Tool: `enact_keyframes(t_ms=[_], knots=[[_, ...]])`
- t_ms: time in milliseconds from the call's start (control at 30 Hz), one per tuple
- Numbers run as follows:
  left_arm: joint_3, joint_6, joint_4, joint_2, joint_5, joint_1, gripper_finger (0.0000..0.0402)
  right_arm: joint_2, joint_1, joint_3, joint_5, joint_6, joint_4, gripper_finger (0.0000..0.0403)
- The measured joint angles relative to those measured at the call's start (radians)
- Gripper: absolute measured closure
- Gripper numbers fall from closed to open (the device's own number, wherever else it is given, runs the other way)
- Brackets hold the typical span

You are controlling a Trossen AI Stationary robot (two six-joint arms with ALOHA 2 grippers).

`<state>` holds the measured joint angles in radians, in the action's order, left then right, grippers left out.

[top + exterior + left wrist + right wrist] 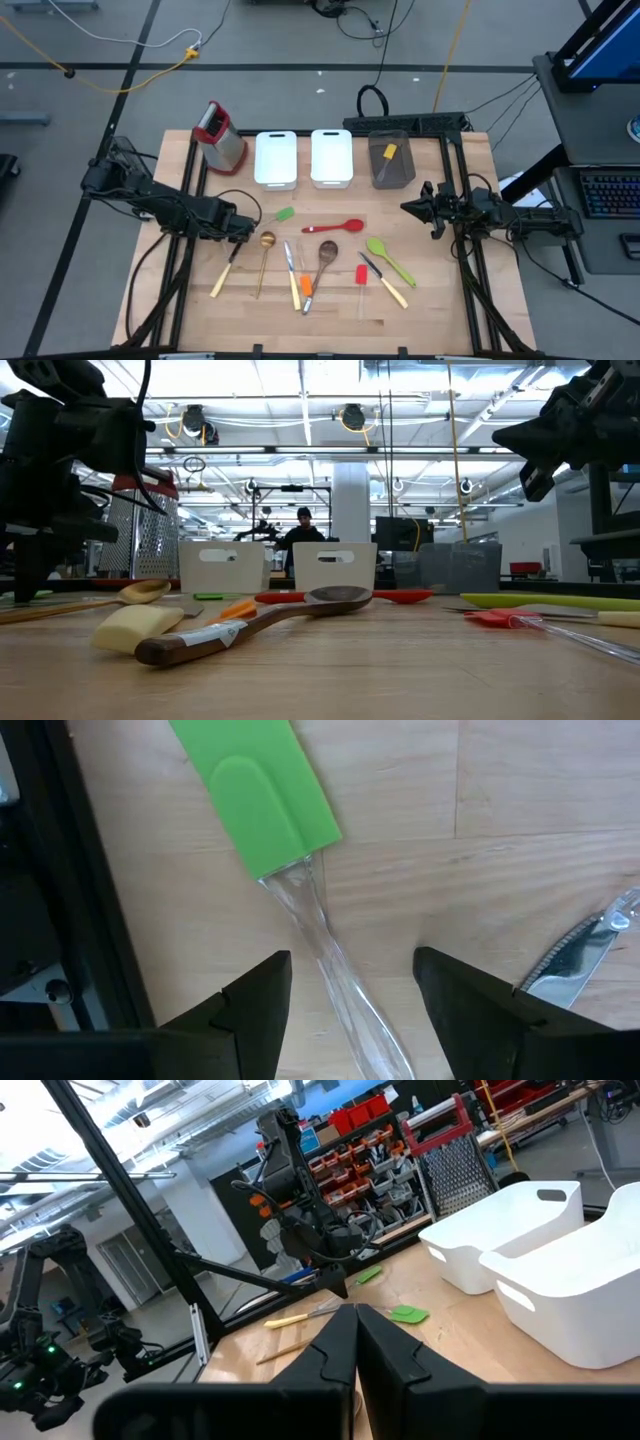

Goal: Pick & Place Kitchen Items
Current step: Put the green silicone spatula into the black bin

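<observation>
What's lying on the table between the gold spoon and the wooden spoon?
In the high view, a cream-handled knife and an orange spatula lie between the gold spoon and the wooden spoon.

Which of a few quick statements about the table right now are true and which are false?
1. The left tool is open, a finger on each side of the green spatula's clear handle. True.
2. The right tool holds the red spoon. False: it is shut and empty, off to the table's right side.
3. The grey tray has a yellow utensil in it. True.
4. The box grater lies flat between the white trays. False: it is left of them.
</observation>
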<state>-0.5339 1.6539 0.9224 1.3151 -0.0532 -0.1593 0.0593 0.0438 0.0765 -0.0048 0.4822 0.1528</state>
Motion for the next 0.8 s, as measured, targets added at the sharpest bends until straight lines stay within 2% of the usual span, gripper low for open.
enact_keyframes(t_ms=[267, 367, 667, 800], knots=[[0.0, 0.007, -0.001, 0.0, 0.0, 0.0, 0.0174, 0.0, 0.0, 0.0, 0.0, 0.0, 0.0, 0.0403], [0.0, 0.01, -0.006, 0.0, 0.0, 0.0, 0.0187, 0.0, 0.0, 0.0, 0.0, 0.0, 0.0, 0.0403], [-0.002, 0.034, -0.021, 0.0, 0.007, 0.0, 0.031, 0.0, 0.0, 0.0, 0.0, 0.003, 0.0, 0.0403], [-0.002, 0.036, -0.016, 0.0, 0.021, 0.0, 0.0354, 0.0, 0.0, 0.0, 0.0, 0.003, 0.0, 0.0403]])
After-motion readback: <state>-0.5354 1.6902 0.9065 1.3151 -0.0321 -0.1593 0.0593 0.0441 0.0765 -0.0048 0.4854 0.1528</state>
